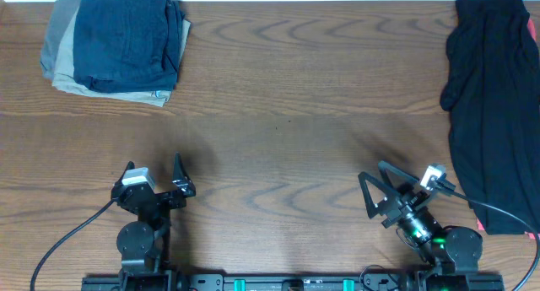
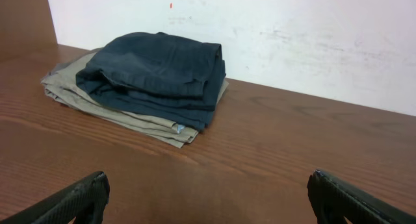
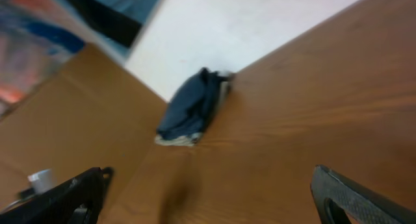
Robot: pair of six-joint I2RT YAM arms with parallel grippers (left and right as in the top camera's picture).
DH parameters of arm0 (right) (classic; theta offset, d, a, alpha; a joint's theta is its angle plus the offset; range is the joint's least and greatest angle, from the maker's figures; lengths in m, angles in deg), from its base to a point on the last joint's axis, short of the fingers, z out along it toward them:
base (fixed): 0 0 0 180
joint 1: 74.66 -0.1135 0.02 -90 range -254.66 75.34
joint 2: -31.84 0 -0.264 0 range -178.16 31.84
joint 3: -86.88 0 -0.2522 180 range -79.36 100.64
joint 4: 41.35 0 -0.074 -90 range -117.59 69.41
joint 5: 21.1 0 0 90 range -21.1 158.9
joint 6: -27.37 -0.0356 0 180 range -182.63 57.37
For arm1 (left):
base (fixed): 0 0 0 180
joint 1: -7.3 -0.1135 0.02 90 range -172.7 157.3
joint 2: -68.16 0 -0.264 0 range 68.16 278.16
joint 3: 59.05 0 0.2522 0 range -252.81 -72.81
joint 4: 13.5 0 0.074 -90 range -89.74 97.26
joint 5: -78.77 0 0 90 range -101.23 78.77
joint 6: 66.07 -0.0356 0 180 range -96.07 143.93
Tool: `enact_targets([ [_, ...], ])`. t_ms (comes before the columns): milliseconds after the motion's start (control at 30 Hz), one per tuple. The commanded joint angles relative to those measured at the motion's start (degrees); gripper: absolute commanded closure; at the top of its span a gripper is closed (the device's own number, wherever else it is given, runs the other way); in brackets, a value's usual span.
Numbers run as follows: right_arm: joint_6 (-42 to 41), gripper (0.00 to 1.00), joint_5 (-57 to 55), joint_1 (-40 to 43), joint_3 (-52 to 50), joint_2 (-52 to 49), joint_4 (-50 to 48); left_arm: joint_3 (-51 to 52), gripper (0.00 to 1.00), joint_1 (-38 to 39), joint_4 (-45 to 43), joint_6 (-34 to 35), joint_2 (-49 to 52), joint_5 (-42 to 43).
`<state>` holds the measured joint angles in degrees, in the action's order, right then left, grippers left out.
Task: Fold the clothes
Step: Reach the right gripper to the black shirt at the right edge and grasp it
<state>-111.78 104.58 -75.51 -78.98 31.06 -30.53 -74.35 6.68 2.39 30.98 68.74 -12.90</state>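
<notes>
A folded stack, a dark navy garment (image 1: pixel 126 36) on top of a khaki one (image 1: pixel 61 55), lies at the far left of the table; it also shows in the left wrist view (image 2: pixel 156 71) and, blurred, in the right wrist view (image 3: pixel 192 107). A black unfolded garment (image 1: pixel 494 105) lies stretched along the right edge of the table. My left gripper (image 1: pixel 154 180) is open and empty near the front edge, left of centre. My right gripper (image 1: pixel 381 196) is open and empty near the front right, just left of the black garment.
The wooden table (image 1: pixel 287 114) fills the view between the stack and the black garment. A white wall (image 2: pixel 292 29) runs behind the far edge. Cables trail from both wrist cameras at the front edge.
</notes>
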Motion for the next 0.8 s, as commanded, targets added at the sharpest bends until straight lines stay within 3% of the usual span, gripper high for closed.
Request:
enact_targets([
  [0, -2.4, 0.01, 3.6, 0.4, -0.1, 0.1, -6.0, 1.3, 0.02, 0.2, 1.9, -1.0, -0.3, -0.5],
  [167, -1.4, 0.01, 0.0, 0.4, 2.3, -0.6, -10.5, 1.3, 0.02, 0.2, 1.9, -1.0, -0.3, -0.5],
  [333, 8.4, 0.01, -2.0, 0.5, 10.4, -6.9, -8.3, 1.3, 0.02, 0.2, 1.9, -1.0, -0.3, -0.5],
  [567, 28.5, 0.01, -18.0, 0.5, 31.7, -28.7, 10.5, 1.3, 0.02, 0.2, 1.9, -1.0, -0.3, -0.5],
  [767, 39.3, 0.01, -36.4, 0.5, 55.9, -56.3, 29.7, 1.3, 0.02, 0.2, 1.9, -1.0, -0.3, -0.5],
])
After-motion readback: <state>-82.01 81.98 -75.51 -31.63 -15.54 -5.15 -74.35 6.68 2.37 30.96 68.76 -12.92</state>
